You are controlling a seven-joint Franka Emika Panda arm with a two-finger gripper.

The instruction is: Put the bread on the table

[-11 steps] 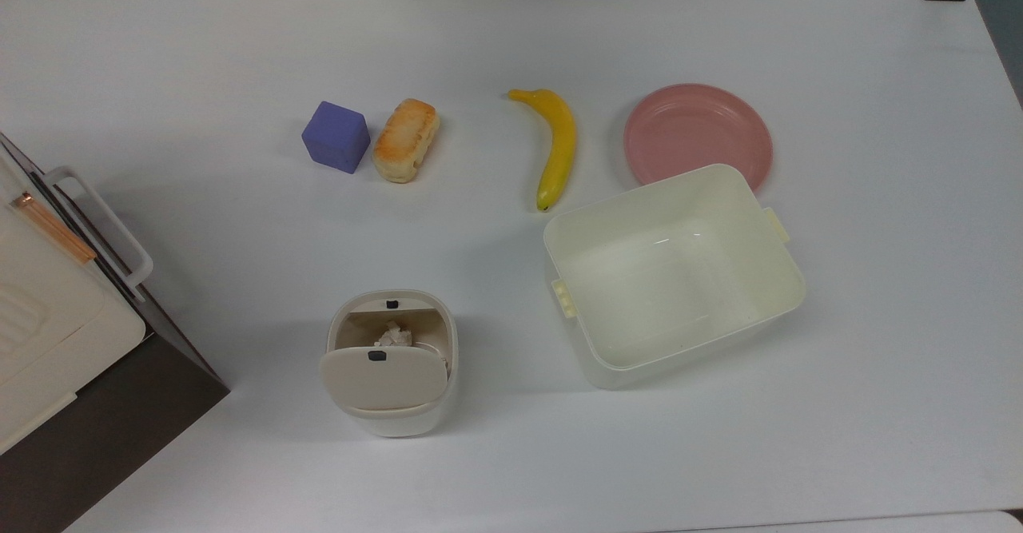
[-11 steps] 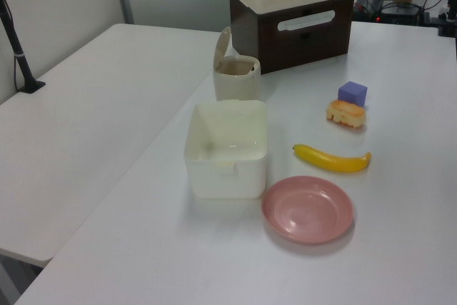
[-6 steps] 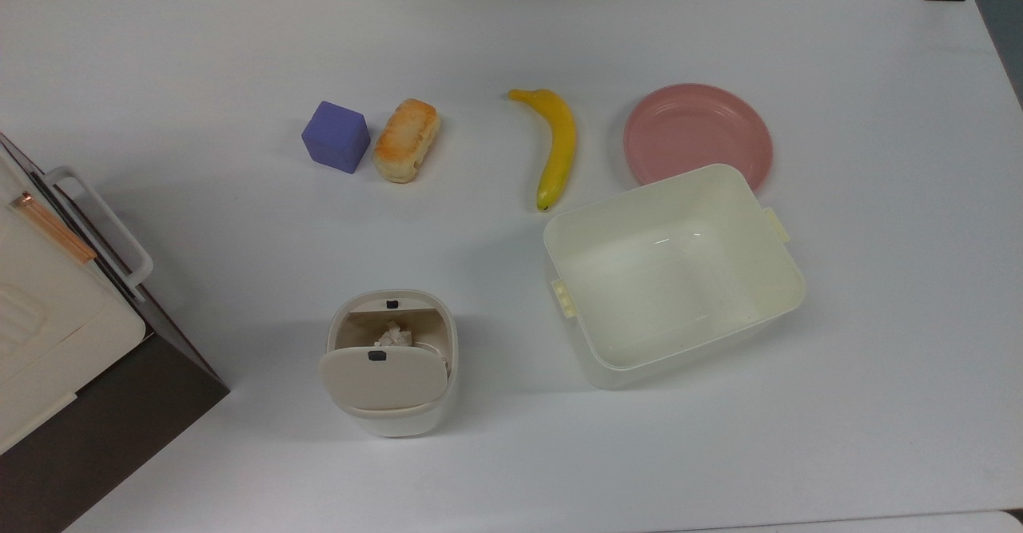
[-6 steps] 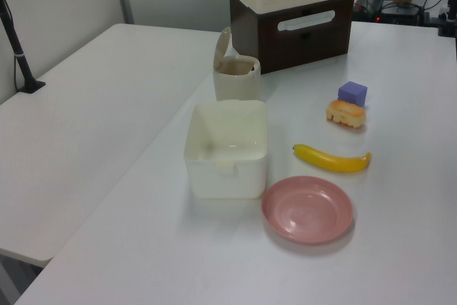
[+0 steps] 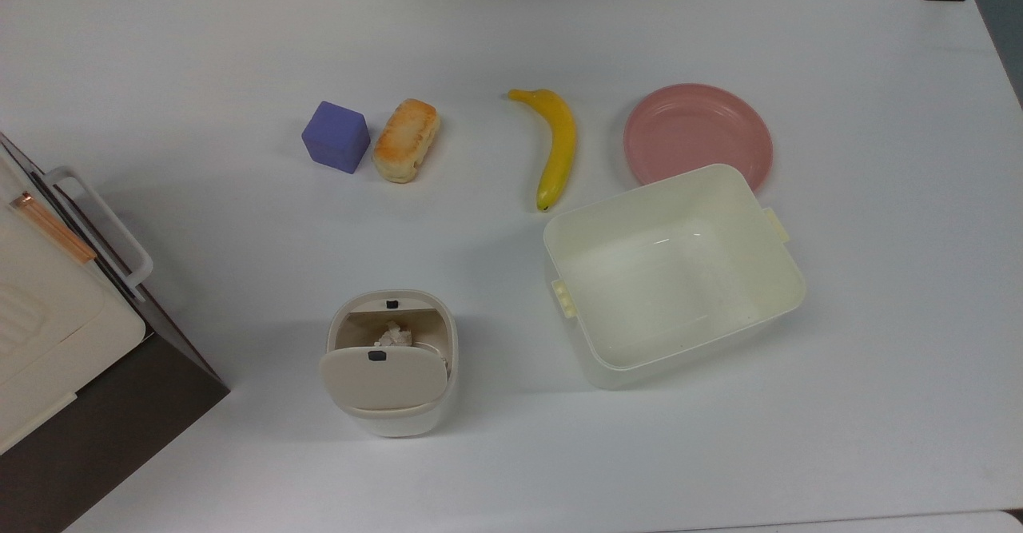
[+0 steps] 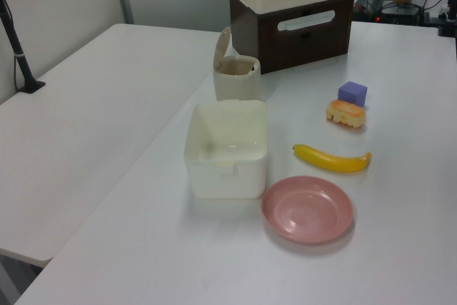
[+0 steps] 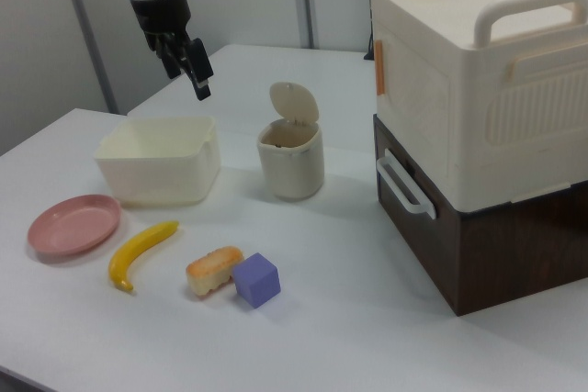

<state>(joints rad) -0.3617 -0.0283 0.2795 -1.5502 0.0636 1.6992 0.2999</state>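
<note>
Bread (image 7: 213, 270) already sits on the table (image 7: 367, 319), touching the purple cube (image 7: 255, 279); we see the gripper (image 7: 186, 61) open, empty, high above and well apart.

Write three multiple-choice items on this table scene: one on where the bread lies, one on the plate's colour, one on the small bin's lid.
1. Where does the bread lie?
A. on the table beside the purple cube
B. on the plate
C. inside the tub

2. What colour is the plate?
A. blue
B. pink
C. green

3. How is the lid of the small bin?
A. shut flat
B. lying on the table
C. tipped open

Key:
1 A, the top view shows the bun right next to the cube.
2 B, the round plate is pink in the top view.
3 C, the right view shows the lid standing up over the open mouth.
</note>
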